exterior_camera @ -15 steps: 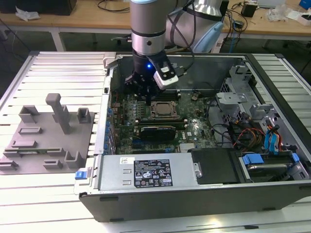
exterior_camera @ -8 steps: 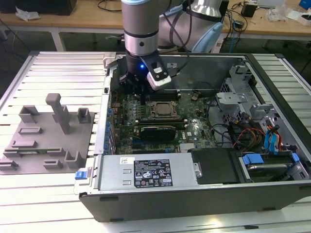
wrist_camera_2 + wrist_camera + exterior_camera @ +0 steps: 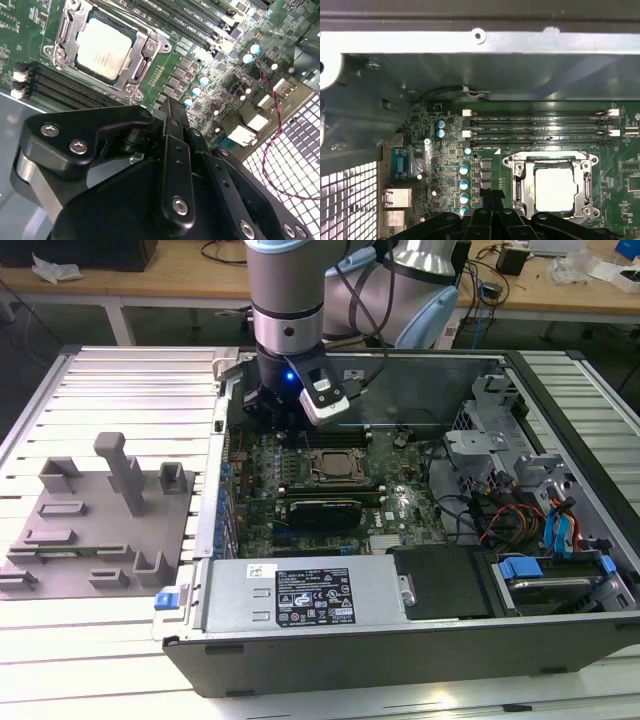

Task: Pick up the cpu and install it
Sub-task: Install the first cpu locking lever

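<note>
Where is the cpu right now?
In both wrist views the cpu sits inside the metal-framed socket on the motherboard, beside the memory slots.

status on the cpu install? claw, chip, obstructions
Claw above the motherboard, beside the socket, holding nothing visible. Cpu seated in the socket frame, silver top showing in both wrist views. Nothing lying on the chip.

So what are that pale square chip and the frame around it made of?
The cpu looks like matte silvery-white metal on top, with a soft even sheen. The socket frame around it seems to be bright polished steel, glinting at its edges, with screws at the corners.
</note>
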`<state>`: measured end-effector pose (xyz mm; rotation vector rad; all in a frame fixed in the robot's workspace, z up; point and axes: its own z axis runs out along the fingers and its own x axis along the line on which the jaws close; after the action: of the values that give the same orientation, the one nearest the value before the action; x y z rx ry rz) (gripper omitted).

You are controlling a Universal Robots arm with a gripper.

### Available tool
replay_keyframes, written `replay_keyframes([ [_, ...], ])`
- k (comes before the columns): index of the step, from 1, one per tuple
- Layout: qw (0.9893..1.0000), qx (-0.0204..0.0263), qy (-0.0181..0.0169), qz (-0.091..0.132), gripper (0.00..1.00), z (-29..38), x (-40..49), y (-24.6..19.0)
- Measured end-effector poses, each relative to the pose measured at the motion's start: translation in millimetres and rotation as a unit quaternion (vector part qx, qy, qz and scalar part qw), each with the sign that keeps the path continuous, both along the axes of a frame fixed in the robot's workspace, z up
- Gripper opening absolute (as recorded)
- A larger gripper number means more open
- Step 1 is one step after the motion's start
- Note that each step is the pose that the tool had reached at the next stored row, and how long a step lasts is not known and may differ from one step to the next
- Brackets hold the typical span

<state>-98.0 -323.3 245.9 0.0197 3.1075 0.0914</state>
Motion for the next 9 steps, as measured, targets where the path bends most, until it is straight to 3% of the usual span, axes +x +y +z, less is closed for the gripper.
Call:
replay_keyframes([
  [2,1.0,0.0033,-0.0006,0.0,0.11,6.1,0.1,0.0],
  [4,0.9996,0.0271,-0.0016,0.0,0.11,7.3,0.0,0.0],
  [5,0.9994,0.0343,-0.0018,0.0,0.11,7.4,0.0,0.0],
  [7,0.9986,0.0538,-0.0022,0.0,0.11,7.4,0.0,0.0],
  [9,0.9979,0.0647,-0.0024,0.0,0.11,7.4,0.0,0.0],
])
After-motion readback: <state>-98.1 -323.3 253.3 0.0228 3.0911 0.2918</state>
